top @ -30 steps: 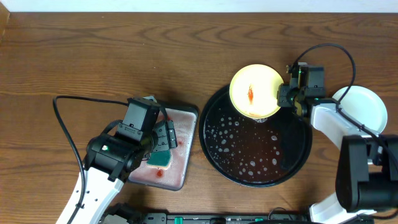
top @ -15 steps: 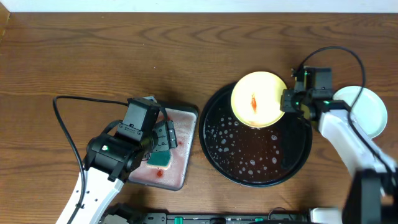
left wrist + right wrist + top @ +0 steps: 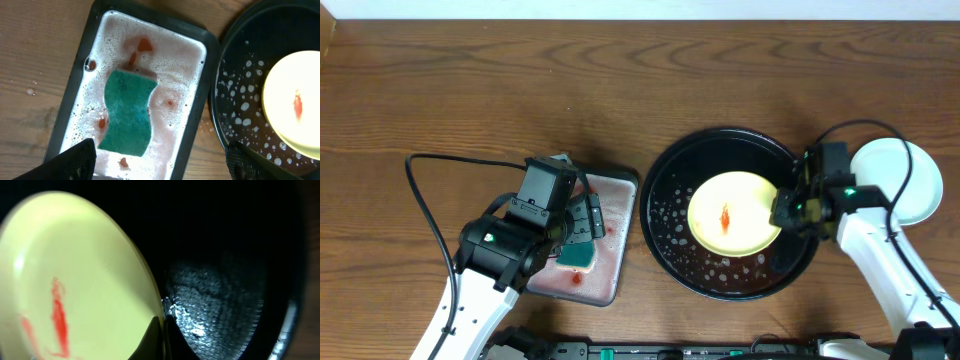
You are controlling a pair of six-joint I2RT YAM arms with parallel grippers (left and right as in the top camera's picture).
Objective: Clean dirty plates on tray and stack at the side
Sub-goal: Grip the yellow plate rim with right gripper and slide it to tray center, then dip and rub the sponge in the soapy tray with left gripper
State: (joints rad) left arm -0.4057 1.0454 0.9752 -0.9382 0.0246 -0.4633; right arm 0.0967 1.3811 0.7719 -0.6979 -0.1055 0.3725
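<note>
A pale yellow plate (image 3: pixel 730 213) with a red sauce smear is over the large round black tray (image 3: pixel 665 190), and soapy droplets lie on the tray floor. My right gripper (image 3: pixel 783 208) is shut on the plate's right rim. In the right wrist view the fingers (image 3: pixel 162 330) pinch the yellow plate (image 3: pixel 75 280) at its edge. A pale mint-white plate (image 3: pixel 905 180) lies on the table to the right of the tray. My left gripper (image 3: pixel 157 160) is open above the teal sponge (image 3: pixel 127 112), not touching it. The third plate is out of view.
The small rectangular grey tray (image 3: pixel 620 262) holds foamy, red-tinged water and the teal sponge (image 3: pixel 578 255), left of the black tray. The black tray's rim (image 3: pixel 217 100) and the yellow plate (image 3: pixel 292 115) show in the left wrist view. A black cable (image 3: pixel 450 160) loops from the left arm above the table.
My right gripper has carried the yellow plate from the tray's far rim toward its middle. The left arm has not moved.
</note>
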